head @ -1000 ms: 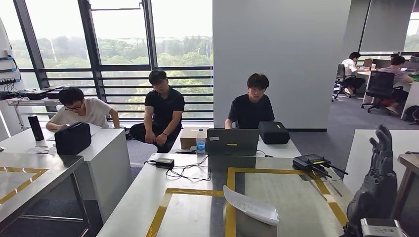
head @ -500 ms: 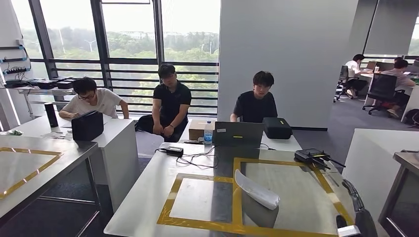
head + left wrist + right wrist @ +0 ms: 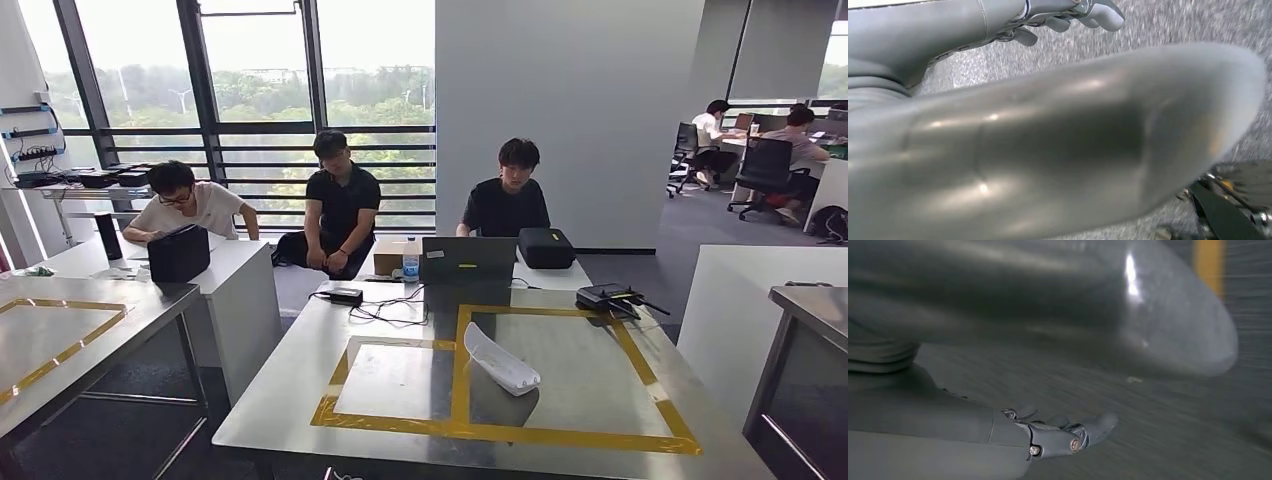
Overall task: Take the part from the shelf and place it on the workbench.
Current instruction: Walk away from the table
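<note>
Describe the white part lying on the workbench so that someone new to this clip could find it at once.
Start at the steel workbench marked with yellow tape rectangles. Inside the larger rectangle, near the strip that divides the two, lies the white part. It is a long, curved shell, the only pale object within the tape; the laptop and cables sit farther back.

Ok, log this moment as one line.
part: lying on workbench, inside taped frame | left hand: holds nothing | right hand: holds nothing

The left hand [image 3: 1058, 75] hangs low, holding nothing, fingers [image 3: 1100, 15] loosely extended (thumb apart from them). The right hand [image 3: 1048, 405] also hangs low with nothing in it, fingers [image 3: 1098, 427] slightly curled.
</note>
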`<state>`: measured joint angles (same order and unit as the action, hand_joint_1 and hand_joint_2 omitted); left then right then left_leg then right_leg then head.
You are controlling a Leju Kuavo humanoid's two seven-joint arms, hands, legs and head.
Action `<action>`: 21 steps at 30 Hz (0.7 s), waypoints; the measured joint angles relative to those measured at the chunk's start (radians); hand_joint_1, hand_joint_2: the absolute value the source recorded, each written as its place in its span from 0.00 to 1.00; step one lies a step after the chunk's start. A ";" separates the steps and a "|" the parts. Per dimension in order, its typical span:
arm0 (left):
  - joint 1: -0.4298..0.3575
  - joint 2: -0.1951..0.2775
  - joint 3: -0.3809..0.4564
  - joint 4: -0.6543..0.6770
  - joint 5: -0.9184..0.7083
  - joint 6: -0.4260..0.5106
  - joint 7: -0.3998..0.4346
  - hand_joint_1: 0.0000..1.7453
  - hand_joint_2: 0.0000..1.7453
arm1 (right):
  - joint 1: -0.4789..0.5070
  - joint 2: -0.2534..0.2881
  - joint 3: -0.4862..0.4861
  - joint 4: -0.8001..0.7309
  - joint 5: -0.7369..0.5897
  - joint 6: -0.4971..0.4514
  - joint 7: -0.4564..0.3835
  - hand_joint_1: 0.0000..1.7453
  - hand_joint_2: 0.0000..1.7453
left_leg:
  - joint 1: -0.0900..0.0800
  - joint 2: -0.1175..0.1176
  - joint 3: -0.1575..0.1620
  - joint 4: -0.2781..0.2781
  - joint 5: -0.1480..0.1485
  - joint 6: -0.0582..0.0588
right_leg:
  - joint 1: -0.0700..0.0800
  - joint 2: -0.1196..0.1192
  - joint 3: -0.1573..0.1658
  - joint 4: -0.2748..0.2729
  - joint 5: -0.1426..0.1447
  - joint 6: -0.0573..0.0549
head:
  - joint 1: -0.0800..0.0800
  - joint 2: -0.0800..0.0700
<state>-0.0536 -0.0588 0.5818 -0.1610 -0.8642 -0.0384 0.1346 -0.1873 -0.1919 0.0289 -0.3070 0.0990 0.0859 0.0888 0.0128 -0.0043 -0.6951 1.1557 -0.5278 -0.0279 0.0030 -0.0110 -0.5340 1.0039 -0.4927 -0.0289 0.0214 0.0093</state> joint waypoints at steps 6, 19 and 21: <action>-0.008 0.001 0.000 -0.001 -0.021 -0.005 0.013 0.00 0.00 | 0.115 0.079 -0.087 0.080 -0.069 -0.031 0.162 0.00 0.00 | -0.003 -0.001 0.105 0.051 -0.014 0.001 | 0.005 0.000 -0.089 0.009 0.066 0.000 | -0.004 0.000; -0.042 -0.010 -0.002 -0.007 -0.056 -0.012 0.026 0.00 0.00 | 0.154 0.161 -0.183 0.117 -0.096 -0.023 0.089 0.00 0.00 | -0.015 0.016 0.119 -0.159 0.078 0.056 | -0.013 0.015 -0.155 0.299 -0.083 0.057 | 0.001 0.000; -0.046 -0.015 -0.002 -0.007 -0.056 -0.014 0.019 0.00 0.00 | 0.153 0.164 -0.183 0.117 -0.090 -0.023 0.080 0.00 0.00 | -0.011 0.017 0.077 -0.145 0.100 0.048 | -0.017 0.014 -0.071 0.221 -0.030 0.061 | 0.002 0.000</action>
<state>-0.0993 -0.0739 0.5798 -0.1684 -0.9197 -0.0528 0.1534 -0.0338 -0.0278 -0.1545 -0.1896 0.0086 0.0626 0.1688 0.0014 0.0129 -0.6182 1.0109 -0.4276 0.0198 -0.0141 0.0031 -0.6051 1.2247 -0.5227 0.0325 0.0232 0.0092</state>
